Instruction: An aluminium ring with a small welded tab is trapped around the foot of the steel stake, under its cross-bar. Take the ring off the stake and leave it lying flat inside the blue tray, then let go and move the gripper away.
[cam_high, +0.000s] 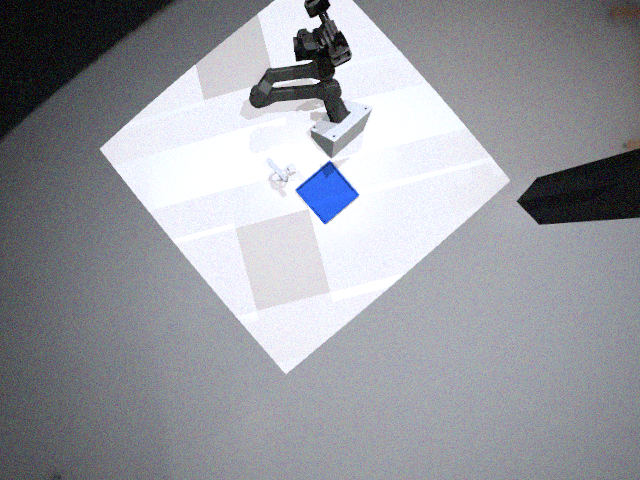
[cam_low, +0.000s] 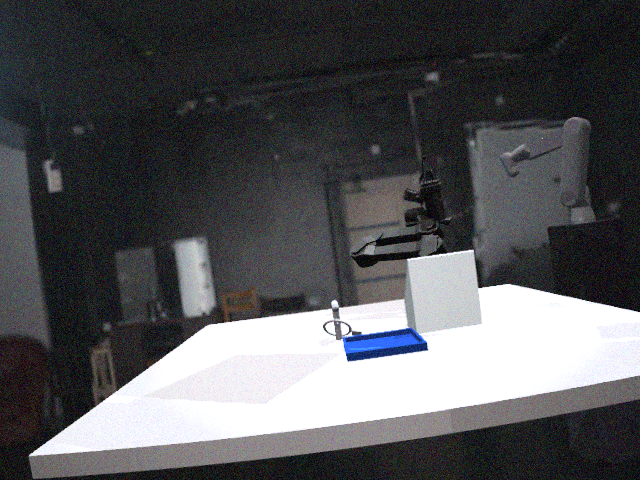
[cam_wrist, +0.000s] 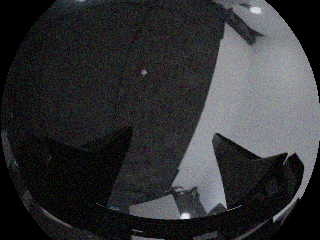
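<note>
The steel stake (cam_high: 275, 167) (cam_low: 336, 313) stands on the table, beside the blue tray (cam_high: 325, 198) (cam_low: 385, 353). The thin grey ring (cam_low: 324, 327) encircles the lower part of the stake, below its top, and looks tilted in the exterior view. A small dark piece, perhaps the tab, shows just right of it. I cannot tell what part of the ring touches the table. The tray looks empty. My gripper (cam_wrist: 174, 134) is open, with nothing visible between its fingers. The arm is folded back and raised, so the gripper is high and well away from the stake and tray.
The arm's light grey wedge-shaped base (cam_high: 346, 126) (cam_low: 444, 291) stands close behind the tray, on the white table (cam_high: 413, 227) (cam_low: 491, 366). A large black object (cam_high: 589, 193) shows at the right in the top view, outside the table's outline.
</note>
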